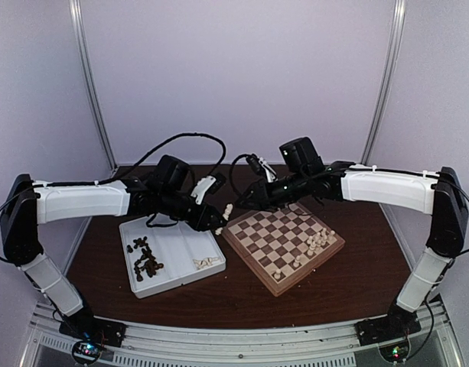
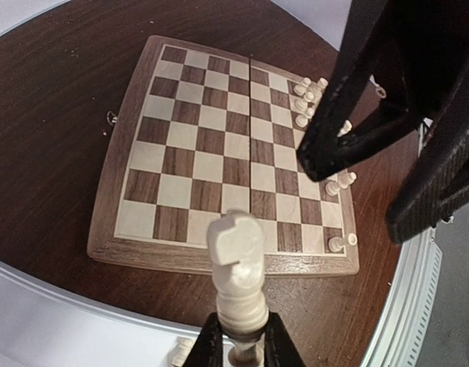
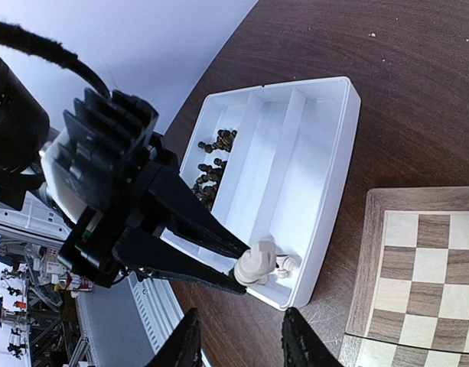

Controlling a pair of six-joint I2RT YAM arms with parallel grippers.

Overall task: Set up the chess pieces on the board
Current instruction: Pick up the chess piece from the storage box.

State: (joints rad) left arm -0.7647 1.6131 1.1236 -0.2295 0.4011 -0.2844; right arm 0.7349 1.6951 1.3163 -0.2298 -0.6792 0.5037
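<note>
Between the white tray and the board, your left gripper is clenched on a cream knight. It pinches the middle, so the head and base stick out on either side of the fingertips. The knight is in the air, just off the board's rim and not yet over any square. Your right gripper hangs released and empty, close to the left one at the same corner of the board.

That closeness is your first hazard. If you drive the left arm across the board while the right stays there, the two can clip each other, and a knock could flick the knight loose.

The grasp is the second. With so little of the piece between the pads, a quick swing or a hard touchdown could pivot it. It would then land tilted and topple when you release.

Watch the cream pieces too. They are bunched along the board's far-right edge, some touching, and the knight's home is probably among them. A wide approach or a broad opening there could bowl the neighbours over.

The dark pieces lie heaped in the tray's left compartment, and a few cream ones sit in the right. Anything that drops on the desk may roll.
</note>
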